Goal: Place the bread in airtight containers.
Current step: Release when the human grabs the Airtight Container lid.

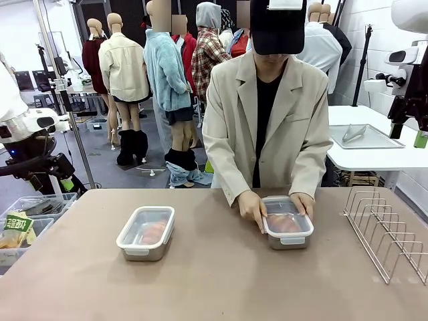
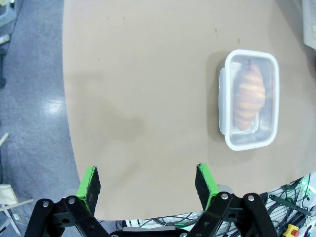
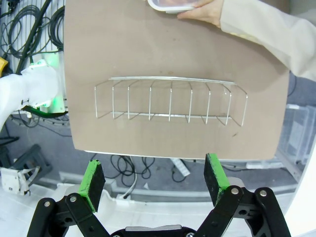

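Both grippers, the left gripper and the right gripper, hang wide open and empty, off the table's near corners. On it, a wire rack stands far right. Left of centre sits a lidded container holding bread. Right of centre, the person's hands press the lid on the second container, bread inside. Judged so, the task is nearly finished.

Grey floor behind — white side table bearing a steel tray.
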Tool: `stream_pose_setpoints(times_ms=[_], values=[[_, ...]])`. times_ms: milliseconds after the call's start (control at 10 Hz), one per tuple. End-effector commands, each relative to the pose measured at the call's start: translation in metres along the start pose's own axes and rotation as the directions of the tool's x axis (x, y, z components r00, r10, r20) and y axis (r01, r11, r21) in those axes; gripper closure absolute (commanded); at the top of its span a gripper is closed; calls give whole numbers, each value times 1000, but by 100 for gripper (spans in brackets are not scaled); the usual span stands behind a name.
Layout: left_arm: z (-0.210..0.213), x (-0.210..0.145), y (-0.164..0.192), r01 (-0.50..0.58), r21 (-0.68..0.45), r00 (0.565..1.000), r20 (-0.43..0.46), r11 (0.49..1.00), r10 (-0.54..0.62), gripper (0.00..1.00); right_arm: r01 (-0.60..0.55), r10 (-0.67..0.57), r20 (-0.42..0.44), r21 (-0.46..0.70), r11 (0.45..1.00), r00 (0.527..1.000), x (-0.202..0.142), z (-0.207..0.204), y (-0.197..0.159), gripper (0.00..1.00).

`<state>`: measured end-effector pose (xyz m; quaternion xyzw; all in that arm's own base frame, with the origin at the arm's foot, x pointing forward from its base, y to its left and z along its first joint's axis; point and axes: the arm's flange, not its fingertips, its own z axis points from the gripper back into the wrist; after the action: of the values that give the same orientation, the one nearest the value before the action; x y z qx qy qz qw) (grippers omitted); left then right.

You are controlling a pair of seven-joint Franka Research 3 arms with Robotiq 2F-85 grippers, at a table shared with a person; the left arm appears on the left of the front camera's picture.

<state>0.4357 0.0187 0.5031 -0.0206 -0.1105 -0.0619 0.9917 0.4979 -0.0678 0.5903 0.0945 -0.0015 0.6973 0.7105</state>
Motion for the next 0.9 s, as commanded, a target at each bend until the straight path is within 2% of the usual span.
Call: stream_pose_setpoints(times_ms=[0,800], values=[[1,0,2,-2,-3,1000,2,1000,2,0,6,-6,2,4,1000,1000,0,1,1,0],[1,0,2,-2,-3,1000,2,1000,2,0,6,-6,2,4,1000,1000,0,1,1,0]])
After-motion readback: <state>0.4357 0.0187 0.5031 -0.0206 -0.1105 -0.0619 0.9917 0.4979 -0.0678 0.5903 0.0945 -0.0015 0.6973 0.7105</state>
